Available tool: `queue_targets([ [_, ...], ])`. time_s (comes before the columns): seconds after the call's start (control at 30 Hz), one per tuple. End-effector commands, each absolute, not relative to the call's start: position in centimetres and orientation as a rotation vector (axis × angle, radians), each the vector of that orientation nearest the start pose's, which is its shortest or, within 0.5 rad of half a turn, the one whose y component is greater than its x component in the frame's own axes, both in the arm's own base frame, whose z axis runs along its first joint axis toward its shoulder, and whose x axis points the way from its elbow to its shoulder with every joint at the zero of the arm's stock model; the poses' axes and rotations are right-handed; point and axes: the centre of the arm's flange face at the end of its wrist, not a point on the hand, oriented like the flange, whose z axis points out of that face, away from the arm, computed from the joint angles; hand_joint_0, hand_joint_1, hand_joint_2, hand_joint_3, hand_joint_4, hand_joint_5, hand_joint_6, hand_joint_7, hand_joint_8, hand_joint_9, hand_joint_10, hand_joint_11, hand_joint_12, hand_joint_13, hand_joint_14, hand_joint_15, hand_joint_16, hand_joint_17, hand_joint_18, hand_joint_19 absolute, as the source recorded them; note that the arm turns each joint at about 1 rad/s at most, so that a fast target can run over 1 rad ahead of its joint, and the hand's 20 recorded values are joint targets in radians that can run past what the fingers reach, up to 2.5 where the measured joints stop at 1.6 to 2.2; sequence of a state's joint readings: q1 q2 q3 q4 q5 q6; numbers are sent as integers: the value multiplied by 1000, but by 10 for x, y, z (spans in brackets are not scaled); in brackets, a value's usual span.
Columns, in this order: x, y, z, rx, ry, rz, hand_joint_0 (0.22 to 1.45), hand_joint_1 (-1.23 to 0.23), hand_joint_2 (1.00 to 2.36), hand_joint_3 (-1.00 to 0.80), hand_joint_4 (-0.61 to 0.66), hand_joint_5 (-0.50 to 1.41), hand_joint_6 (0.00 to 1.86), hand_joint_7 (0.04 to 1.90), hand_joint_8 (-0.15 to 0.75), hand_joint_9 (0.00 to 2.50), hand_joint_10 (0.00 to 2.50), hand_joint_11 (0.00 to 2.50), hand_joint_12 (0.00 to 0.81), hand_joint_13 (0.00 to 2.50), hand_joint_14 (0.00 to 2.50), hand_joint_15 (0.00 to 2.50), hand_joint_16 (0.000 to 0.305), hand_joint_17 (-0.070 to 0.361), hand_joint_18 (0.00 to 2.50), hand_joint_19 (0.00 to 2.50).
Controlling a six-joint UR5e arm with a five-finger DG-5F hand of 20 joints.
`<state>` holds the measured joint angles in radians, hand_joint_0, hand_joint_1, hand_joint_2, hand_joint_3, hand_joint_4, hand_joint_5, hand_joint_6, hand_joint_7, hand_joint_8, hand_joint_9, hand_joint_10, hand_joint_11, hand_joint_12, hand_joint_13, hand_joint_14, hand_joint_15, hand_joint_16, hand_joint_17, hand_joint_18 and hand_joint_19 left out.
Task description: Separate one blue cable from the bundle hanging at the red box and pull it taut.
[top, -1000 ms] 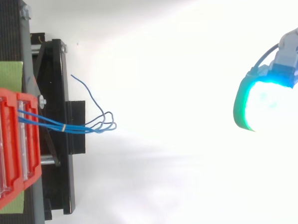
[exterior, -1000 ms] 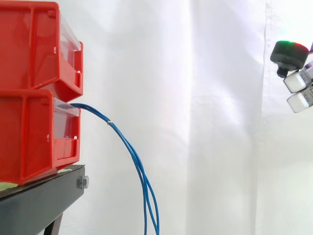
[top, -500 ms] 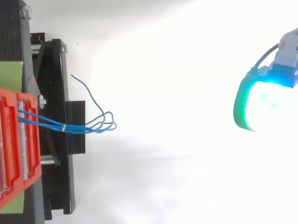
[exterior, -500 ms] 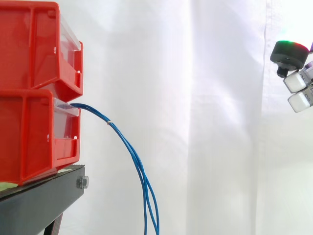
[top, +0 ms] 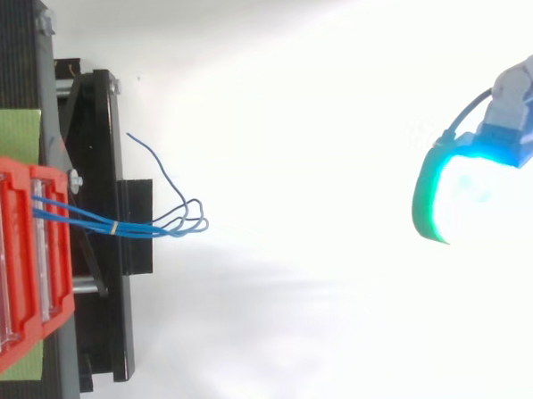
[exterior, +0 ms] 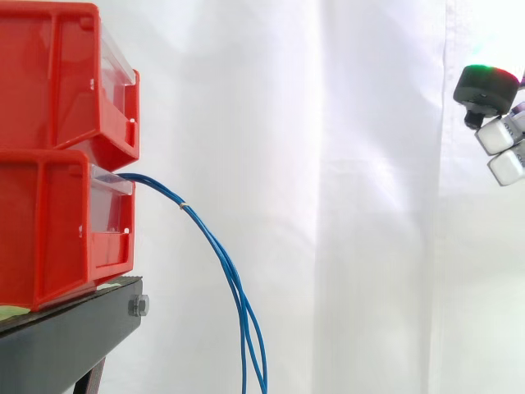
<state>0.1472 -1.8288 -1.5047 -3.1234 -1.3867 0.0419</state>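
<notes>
Cables (exterior: 182,205) are hanging from the lower red bin (exterior: 49,230), arcing rightward then downward; the hand (exterior: 495,136) (grasp unreadable) is hovering well apart.

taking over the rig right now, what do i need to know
Hand: high at the right edge of the side view, well clear of the cables and touching none of them.
Cables: a blue bundle comes out of the lower red bin and hangs slack past the stand. From above, one strand strays apart from the rest.
Done: nothing yet; no cable is separated or taut.
Left: bring the hand across to the bundle, pick out one cable (the stray strand looks easiest) and pull it taut.
</notes>
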Motion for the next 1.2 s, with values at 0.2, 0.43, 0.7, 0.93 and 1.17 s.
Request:
queue_targets([
  [0.2, 628, -56, 318, 1386, 1278, 1133, 544, -521, 1000, -500, 258, -229, 503, 876, 289, 505, 11, 388, 361, 471, 10, 293, 50, 113, 460, 521],
  [0.43, 649, -52, 298, 1344, 1209, 1185, 547, -522, 1000, -500, 261, -228, 503, 882, 291, 515, 12, 395, 361, 481, 11, 299, 50, 112, 469, 525],
  [0.7, 670, -47, 262, 1346, 1170, 1215, 550, -522, 1000, -500, 265, -227, 503, 878, 294, 522, 11, 398, 363, 489, 11, 304, 49, 111, 477, 530],
  [0.93, 681, -50, 252, 1349, 1093, 1192, 551, -522, 1000, -500, 266, -227, 503, 879, 294, 525, 11, 401, 363, 498, 12, 310, 49, 111, 488, 534],
  [1.17, 684, -51, 250, 1354, 1066, 1153, 553, -523, 1000, -500, 272, -224, 503, 882, 294, 533, 12, 406, 362, 504, 11, 315, 49, 111, 491, 537],
])
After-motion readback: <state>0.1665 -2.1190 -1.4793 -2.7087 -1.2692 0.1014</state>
